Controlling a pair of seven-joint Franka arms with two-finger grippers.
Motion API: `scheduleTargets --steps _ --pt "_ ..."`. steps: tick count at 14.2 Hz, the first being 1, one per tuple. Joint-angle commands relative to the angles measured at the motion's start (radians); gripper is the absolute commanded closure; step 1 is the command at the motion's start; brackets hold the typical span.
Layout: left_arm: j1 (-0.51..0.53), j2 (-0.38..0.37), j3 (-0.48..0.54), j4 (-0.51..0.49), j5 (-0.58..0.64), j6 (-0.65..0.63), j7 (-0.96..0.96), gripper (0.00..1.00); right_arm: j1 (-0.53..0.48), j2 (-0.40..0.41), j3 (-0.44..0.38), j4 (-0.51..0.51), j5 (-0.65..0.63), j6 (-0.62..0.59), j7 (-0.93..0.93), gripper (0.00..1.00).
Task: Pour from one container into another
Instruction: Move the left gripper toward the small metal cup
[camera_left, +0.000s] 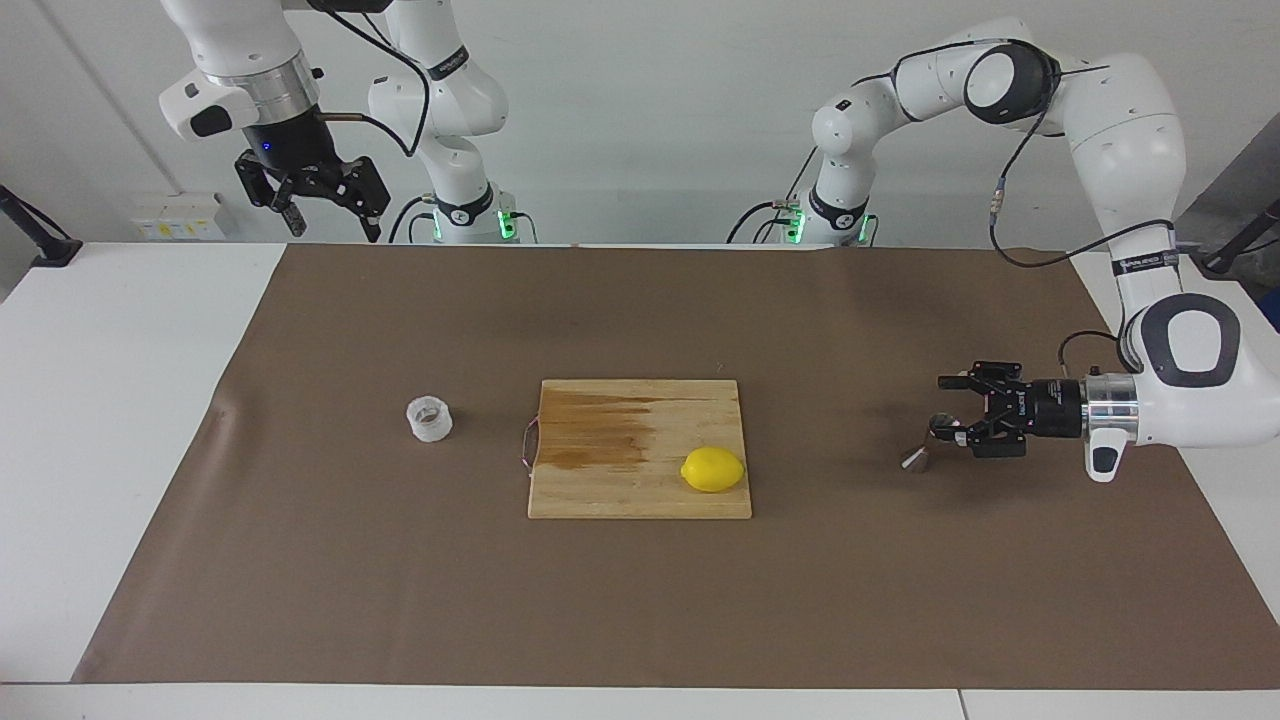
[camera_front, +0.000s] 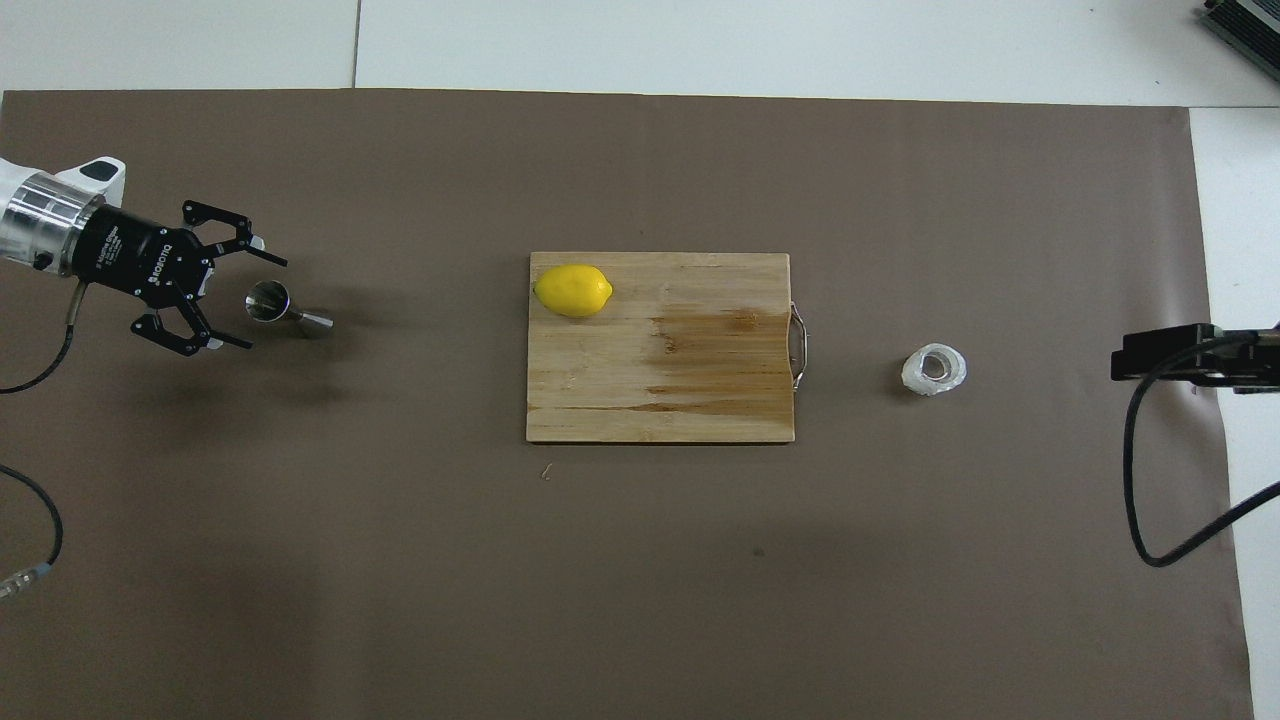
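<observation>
I am bringing the left gripper (camera_left: 945, 420) in sideways, low over the brown mat (camera_left: 640, 600) at the left arm's end of the table, with its jaws spread wide and nothing between them. The steel jigger (camera_front: 283, 308) is standing on the mat just ahead of the fingertips, close to the mouth of the jaws but not yet inside them; from the facing view I cannot tell whether a fingertip is already touching its upper cone. I judge this to be the reach for the jigger, before any grip, so the pouring itself is not yet begun. The next move is calling for a short, level advance so the narrow waist sits squarely between the fingers, then a gentle squeeze; the jigger is small and top-heavy, so a nudge from one finger could tip it.

Farther out from that gripper, the wooden cutting board (camera_front: 660, 400) is lying mid-table with a lemon (camera_front: 573, 290) on one corner. Farther still, toward the right arm's end, the small clear cup (camera_front: 934, 369) is sitting on the mat, untouched. The right gripper (camera_left: 325, 205) is waiting high above the table's edge by its own base, jaws spread and empty.

The only writing I can read is ROBOTIQ on the left gripper's black body.
</observation>
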Motion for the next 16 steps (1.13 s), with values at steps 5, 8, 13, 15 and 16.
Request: scheduleTargets --steps 5,8,13,15,16 --pt "0.073 0.114 -0.094 0.061 0.075 -0.019 -0.028 0.0 -0.008 -0.014 -0.001 -0.008 0.003 -0.006 -0.019 0.0" --pt "0.091 0.14 -0.122 0.061 0.075 0.013 -0.059 0.0 -0.008 -0.014 -0.001 -0.008 0.003 -0.006 -0.019 0.0" --pt "0.094 0.174 -0.129 0.058 0.075 0.039 -0.061 0.0 -0.008 -0.014 -0.001 -0.008 0.003 -0.006 -0.019 0.0" --pt "0.105 0.181 -0.131 0.052 0.075 0.048 -0.061 0.0 -0.008 -0.014 -0.001 -0.008 0.003 -0.006 -0.019 0.0" --pt "0.106 0.187 -0.134 0.052 0.075 0.045 -0.061 0.0 -0.008 -0.014 -0.001 -0.008 0.003 -0.006 -0.019 0.0"
